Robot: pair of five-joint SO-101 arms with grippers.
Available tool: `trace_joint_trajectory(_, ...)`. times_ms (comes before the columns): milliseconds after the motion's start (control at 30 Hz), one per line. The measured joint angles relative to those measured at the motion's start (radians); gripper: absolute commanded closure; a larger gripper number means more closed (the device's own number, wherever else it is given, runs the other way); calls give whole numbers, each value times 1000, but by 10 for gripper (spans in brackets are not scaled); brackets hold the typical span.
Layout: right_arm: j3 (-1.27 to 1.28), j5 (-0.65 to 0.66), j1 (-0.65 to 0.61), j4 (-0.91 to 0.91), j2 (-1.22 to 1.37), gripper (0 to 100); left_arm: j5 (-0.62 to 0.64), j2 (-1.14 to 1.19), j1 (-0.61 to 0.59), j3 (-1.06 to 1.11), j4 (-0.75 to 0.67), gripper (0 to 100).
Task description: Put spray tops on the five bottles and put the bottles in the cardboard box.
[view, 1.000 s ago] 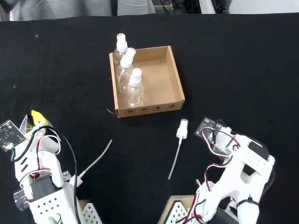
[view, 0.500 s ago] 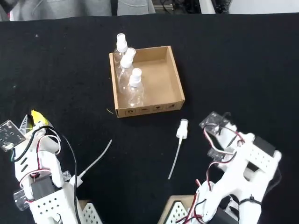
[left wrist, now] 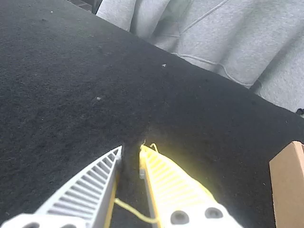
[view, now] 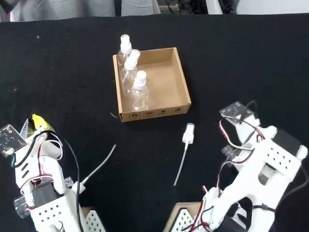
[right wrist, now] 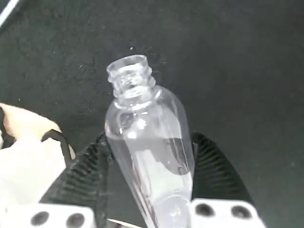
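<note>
Cardboard box (view: 182,79) toward twelve o'clock on the table (view: 58,72), three capped bottles (view: 140,92) along its nine o'clock wall. Off at four o'clock from it, right gripper (right wrist: 149,147) clamped on a clear open-necked bottle (right wrist: 142,118), dark fingers (right wrist: 85,166) pressing the wide belly, neck poking free. Probably light, thin-walled, slick and easily dented; best gripped gently at the belly, leaving the threads bare. Left gripper (left wrist: 130,154) drawn nearly together, grasping nothing. Loose spray top (view: 188,133) at six o'clock from the box, tube trailing.

Base of bottle (right wrist: 147,137) cut off at frame edge (cardboard box (left wrist: 289,185) too, just 1 corner in).
</note>
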Motion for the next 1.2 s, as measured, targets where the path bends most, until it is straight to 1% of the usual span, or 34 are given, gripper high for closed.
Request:
trace_joint_trajectory(300,-104,-178,0,89,0,871,0,0,0,0,0,945)
trace_joint_trajectory(467,-132,-339,0,100,0,874,0,0,0,0,0,945)
trace_joint_trajectory(633,-132,-479,-60,100,0,874,0,0,0,0,0,945)
trace_joint_trajectory(733,-132,-514,-68,100,0,874,0,0,0,0,0,945)
trace_joint_trajectory(967,-132,-532,-72,100,0,874,0,0,0,0,0,945)
trace_joint_trajectory(1200,-61,-652,-72,-11,0,874,0,0,0,0,11,945)
